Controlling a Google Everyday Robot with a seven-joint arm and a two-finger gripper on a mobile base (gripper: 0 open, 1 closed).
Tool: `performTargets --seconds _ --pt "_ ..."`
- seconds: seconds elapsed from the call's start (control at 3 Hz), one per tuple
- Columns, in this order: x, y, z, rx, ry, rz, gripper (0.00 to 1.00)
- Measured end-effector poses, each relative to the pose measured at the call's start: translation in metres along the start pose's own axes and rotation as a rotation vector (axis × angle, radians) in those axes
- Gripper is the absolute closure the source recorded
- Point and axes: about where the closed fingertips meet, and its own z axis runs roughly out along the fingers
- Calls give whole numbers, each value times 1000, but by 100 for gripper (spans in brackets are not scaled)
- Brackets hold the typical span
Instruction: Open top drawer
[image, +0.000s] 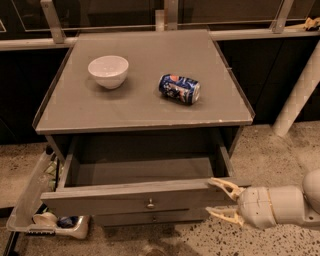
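The top drawer (135, 199) of the grey cabinet stands pulled out, showing a plain grey inside and a small round metal knob (150, 203) at the middle of its front panel. My gripper (220, 200) is at the drawer's right front corner, coming in from the right. Its two pale fingers (224, 186) are closed, one above the other, on the edge of the front panel. A slimmer drawer front (150, 218) shows just below, closed.
On the cabinet top (145, 107) sit a white bowl (108, 71) at the left and a blue soda can (179, 88) lying on its side. A white tray with small items (47, 220) leans on the floor at the left. A pale post (299, 95) stands at the right.
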Motion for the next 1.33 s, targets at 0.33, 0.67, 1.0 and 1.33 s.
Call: performTargets --seconds 0.33,0.67,1.0,1.33 --pt "-9 44 -6 -10 -24 -31 86" --pt "-9 112 -27 -17 -25 -70 88" --pt "-7 118 -30 -6 -23 -71 86" --pt "-27 69 -26 11 0 -139 63"
